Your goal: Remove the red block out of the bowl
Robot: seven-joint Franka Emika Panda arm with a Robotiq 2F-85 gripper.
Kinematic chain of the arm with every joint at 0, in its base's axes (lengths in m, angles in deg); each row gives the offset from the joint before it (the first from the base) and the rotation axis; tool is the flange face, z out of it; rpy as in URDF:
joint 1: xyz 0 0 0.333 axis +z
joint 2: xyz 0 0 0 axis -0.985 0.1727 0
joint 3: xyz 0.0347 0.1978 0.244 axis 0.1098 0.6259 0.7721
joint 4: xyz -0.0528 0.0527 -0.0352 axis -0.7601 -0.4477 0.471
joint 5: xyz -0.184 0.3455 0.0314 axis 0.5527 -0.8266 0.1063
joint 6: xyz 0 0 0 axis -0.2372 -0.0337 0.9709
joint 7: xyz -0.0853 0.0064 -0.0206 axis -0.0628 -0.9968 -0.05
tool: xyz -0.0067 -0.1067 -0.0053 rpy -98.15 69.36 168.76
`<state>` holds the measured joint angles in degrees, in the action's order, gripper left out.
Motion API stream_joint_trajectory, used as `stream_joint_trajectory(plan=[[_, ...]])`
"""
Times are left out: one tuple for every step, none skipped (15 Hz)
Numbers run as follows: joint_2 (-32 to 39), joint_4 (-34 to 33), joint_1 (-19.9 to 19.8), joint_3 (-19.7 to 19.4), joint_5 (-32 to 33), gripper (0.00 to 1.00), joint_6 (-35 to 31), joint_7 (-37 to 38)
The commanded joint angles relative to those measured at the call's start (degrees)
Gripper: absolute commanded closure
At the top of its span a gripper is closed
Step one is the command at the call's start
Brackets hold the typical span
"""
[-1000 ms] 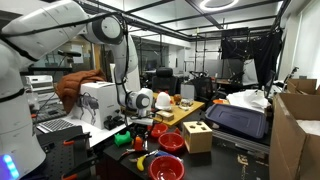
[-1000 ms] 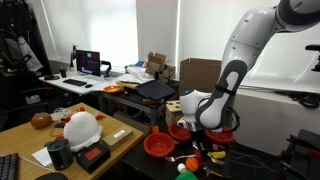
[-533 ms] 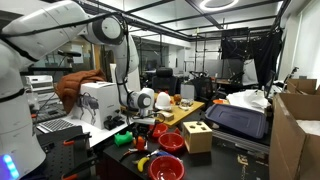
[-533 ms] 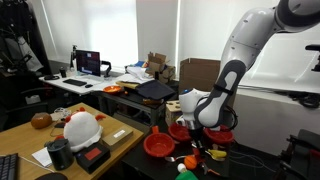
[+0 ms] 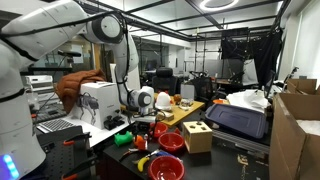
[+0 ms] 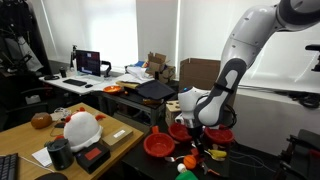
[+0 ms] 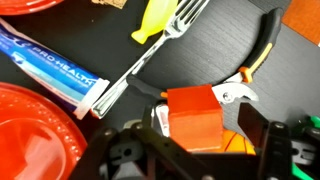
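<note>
In the wrist view the red block (image 7: 190, 118) stands on the black table top between the fingers of my gripper (image 7: 205, 123). The gripper is open: black surface shows in the gap between the block and the right finger (image 7: 252, 125). A red bowl (image 7: 30, 130) lies to the lower left, apart from the block. In both exterior views the gripper (image 5: 140, 122) (image 6: 196, 126) hangs low over the table beside red bowls (image 5: 171, 141) (image 6: 158, 145). The block is too small to make out there.
Near the block lie a fork (image 7: 150, 55), a toothpaste tube (image 7: 55, 65), a yellow banana-like piece (image 7: 155, 20) and pliers (image 7: 262, 45). An orange object (image 7: 237, 146) sits just behind the block. A wooden box (image 5: 197, 135) stands by the bowls.
The arm has barely moved in the exterior views. No earlier wrist frame shows the jaws.
</note>
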<state>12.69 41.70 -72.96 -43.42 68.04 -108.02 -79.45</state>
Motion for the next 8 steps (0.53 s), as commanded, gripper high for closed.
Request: stream_joint_trajectory(plan=[[-3.77,2.06,0.56,-0.30,0.15,0.00,-0.21,3.79],[-5.29,2.68,0.40,-0.04,-0.24,0.00,0.17,4.53],[-6.58,3.11,0.25,0.20,-0.51,0.00,0.64,5.05],[-8.18,3.71,0.00,0.52,-0.81,0.00,0.74,5.41],[-9.97,4.28,-0.38,1.04,-1.54,0.00,1.42,5.83],[-11.40,4.38,-0.37,1.22,-2.27,0.00,2.69,6.43],[-13.07,4.42,-0.31,1.32,-3.25,0.00,5.41,7.29],[-14.91,4.98,-0.51,1.49,-3.79,0.00,6.48,7.30]])
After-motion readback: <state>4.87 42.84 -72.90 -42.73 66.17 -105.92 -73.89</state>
